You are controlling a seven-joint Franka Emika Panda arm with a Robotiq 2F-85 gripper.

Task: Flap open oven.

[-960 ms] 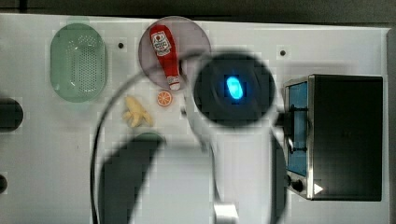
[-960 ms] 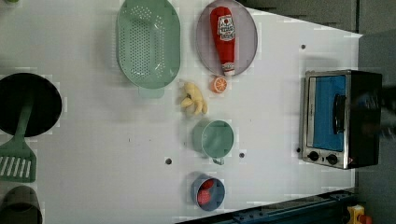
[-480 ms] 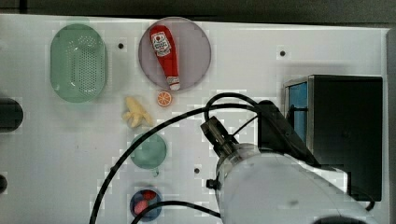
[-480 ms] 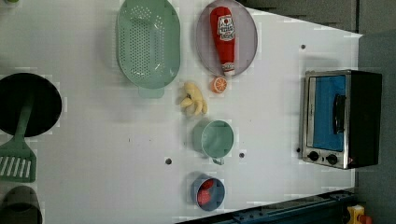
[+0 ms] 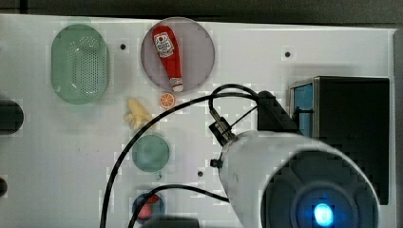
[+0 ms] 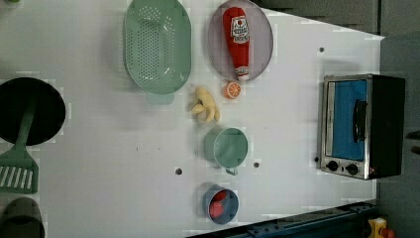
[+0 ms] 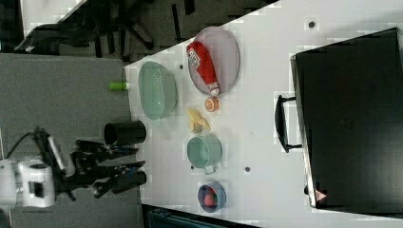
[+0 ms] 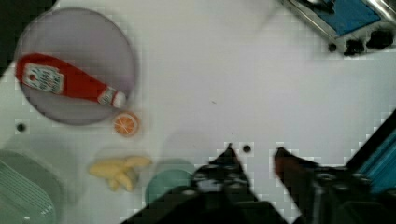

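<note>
Wrist view: gripper (image 8: 254, 154) hangs above bare table, fingers apart with a gap between the tips, nothing held. Oven (image 6: 361, 126) sits at the left view's right edge, door shut, bar handle (image 6: 360, 120) running along the door front. Gripper probably lies well short of the handle; approach must carry toward the oven.

Sitting on the white table (image 6: 99, 148) beside one black toaster oven with a blue glass door (image 6: 360, 126): one green perforated colander (image 6: 157, 45), one grey round plate (image 6: 262, 37), one red ketchup bottle (image 6: 236, 39), one orange half (image 6: 232, 90), one peeled banana (image 6: 205, 104), one green cup (image 6: 229, 148), one blue bowl (image 6: 220, 204), one green spatula (image 6: 19, 166).
</note>
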